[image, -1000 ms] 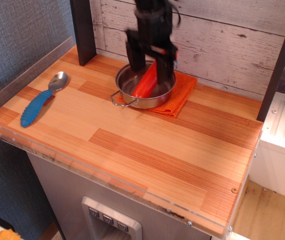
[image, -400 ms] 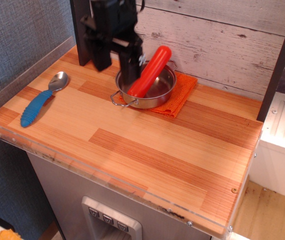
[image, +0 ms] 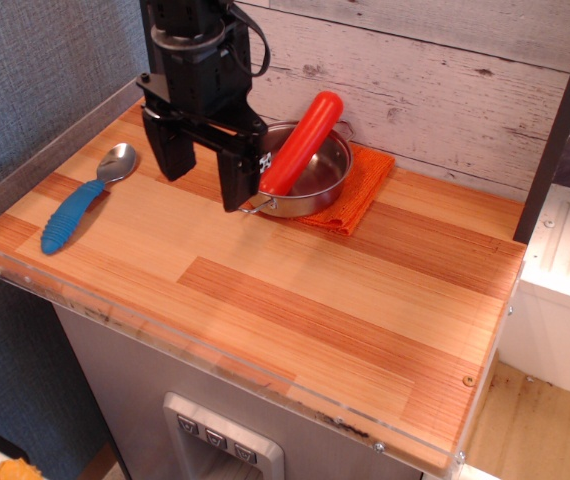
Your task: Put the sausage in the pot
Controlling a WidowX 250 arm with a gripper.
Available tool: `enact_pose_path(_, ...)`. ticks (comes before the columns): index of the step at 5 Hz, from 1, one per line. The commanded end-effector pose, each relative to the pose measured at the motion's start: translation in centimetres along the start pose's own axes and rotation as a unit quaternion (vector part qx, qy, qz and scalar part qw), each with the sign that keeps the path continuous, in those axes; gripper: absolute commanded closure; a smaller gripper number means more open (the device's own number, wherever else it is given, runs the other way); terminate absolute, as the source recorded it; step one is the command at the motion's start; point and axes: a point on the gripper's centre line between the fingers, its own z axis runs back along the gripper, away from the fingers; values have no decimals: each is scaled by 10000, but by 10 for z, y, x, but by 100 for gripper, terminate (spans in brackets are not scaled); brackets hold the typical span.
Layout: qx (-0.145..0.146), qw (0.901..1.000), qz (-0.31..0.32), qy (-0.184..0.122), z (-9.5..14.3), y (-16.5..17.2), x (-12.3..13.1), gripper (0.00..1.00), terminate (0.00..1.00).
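The red sausage [image: 301, 140] lies tilted in the shiny steel pot [image: 317, 182], its lower end inside and its upper end leaning over the far rim. The pot stands on an orange cloth [image: 357, 195] at the back of the wooden counter. My black gripper [image: 205, 178] hangs just left of the pot, above the counter. Its two fingers are spread apart and hold nothing. The right finger [image: 233, 180] hides the pot's left handle.
A spoon with a blue handle [image: 83, 204] lies at the counter's left side. A dark post [image: 168, 60] stands at the back left, a white plank wall [image: 435, 80] behind. A clear plastic lip [image: 215, 360] runs along the front edge.
My gripper let go of the sausage, which stays leaning in the pot. The gripper moved left and toward the front, away from the pot, and stays open.
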Motion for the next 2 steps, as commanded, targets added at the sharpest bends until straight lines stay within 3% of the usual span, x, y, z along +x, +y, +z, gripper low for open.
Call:
enact_pose_path(1,110,9996,240,26,16,9,-4,0,0)
enact_pose_path(2,110,9996,240,26,16,9,-4,0,100)
